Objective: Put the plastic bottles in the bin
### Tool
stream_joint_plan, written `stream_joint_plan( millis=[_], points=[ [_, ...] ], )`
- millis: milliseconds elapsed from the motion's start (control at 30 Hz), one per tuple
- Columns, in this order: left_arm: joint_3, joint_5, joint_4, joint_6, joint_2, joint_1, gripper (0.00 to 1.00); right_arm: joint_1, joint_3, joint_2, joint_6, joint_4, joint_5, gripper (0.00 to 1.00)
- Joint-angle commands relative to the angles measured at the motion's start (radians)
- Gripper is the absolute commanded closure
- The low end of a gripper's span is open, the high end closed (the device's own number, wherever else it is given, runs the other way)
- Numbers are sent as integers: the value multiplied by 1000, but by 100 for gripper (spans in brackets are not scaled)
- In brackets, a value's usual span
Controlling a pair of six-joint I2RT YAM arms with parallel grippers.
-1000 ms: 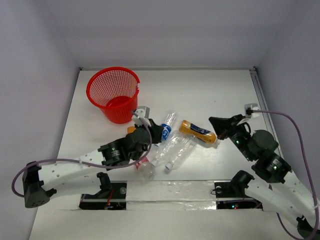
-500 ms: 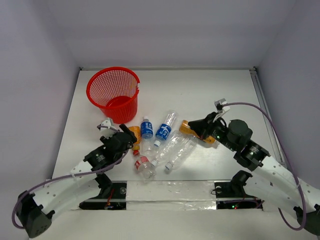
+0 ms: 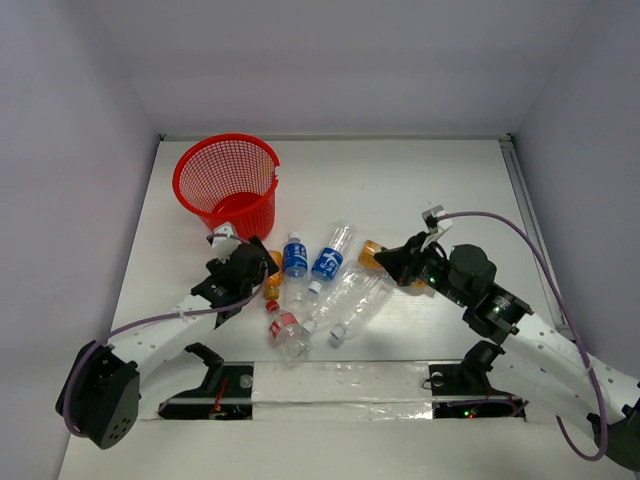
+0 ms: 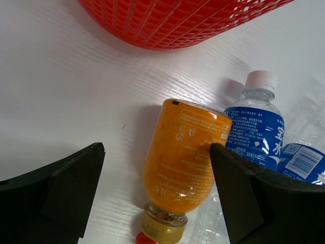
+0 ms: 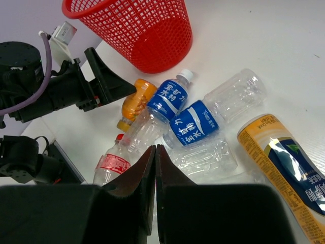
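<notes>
Bottle point(image 4: 256, 127) w/ blue label: white Chinese chars.

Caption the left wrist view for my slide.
Open left gripper frames a lying orange plastic bottle near the round red mesh basket.

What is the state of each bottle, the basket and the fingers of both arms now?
Round red plastic mesh basket: upright, no bottle seen inside.
Small orange plastic bottle: lying, ungripped.
Blue-labelled clear plastic bottle beside it: lying, capped.
Large yellow plastic bottle with dark label: lying.
Left fingers: open, astride the orange bottle.
Right fingers: shut, empty.
</notes>
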Motion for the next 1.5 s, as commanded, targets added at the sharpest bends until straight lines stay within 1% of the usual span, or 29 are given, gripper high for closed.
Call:
stream_joint_plan(
  millis=[0,200,333,567,633,667,700,733,767,800,833,867,900,933,967,1033,1067,1133,1167,1233,1300,1400,1467],
  points=[
    [9,40,117,54,28,19,18,-2,-17,-9,-6,49,-1,92],
    [-6,88,184,68,90,28,18,-2,-27,2,-3,59,-2,88],
    [-8,114,220,71,150,37,19,-2,-27,29,2,71,-12,81],
    [-18,134,257,77,166,37,25,-2,-27,64,2,71,-2,69],
    [-20,132,257,81,170,37,29,-2,-26,72,4,74,-2,64],
    [-20,134,258,81,170,37,32,-2,-27,75,2,78,-2,62],
    [-20,134,260,80,170,37,38,-2,-27,78,4,80,-2,60],
    [-20,134,261,80,170,37,40,-2,-26,89,7,83,-5,55],
    [-20,132,261,81,167,37,43,-2,-24,97,5,85,-6,52],
    [-21,131,261,81,163,37,52,-2,-24,104,5,88,-7,49],
    [-24,129,260,81,147,37,55,-2,-23,124,5,94,-7,46],
    [-26,129,255,81,137,37,56,7,-23,135,5,95,-7,40],
    [-27,128,248,83,126,37,59,7,-20,150,7,97,-7,37],
    [-24,126,234,81,97,37,59,7,-18,164,7,101,-4,33],
    [-24,121,222,83,78,37,60,7,-15,199,8,105,-1,27],
    [-23,123,183,89,5,37,61,7,5,238,17,111,14,21],
    [-24,121,171,95,-24,37,62,7,17,259,20,111,22,16],
    [-15,124,133,103,-107,37,63,7,66,325,39,114,43,11],
    [-8,126,120,110,-132,37,63,7,86,350,45,112,56,8],
    [20,126,88,115,-187,37,63,7,127,429,60,100,86,6],
    [52,137,42,127,-218,28,63,7,202,509,74,79,100,6],
    [94,154,17,153,-267,28,64,7,294,581,77,60,122,5],
    [146,164,16,167,-291,28,64,7,345,656,76,13,181,5]
  ],
)
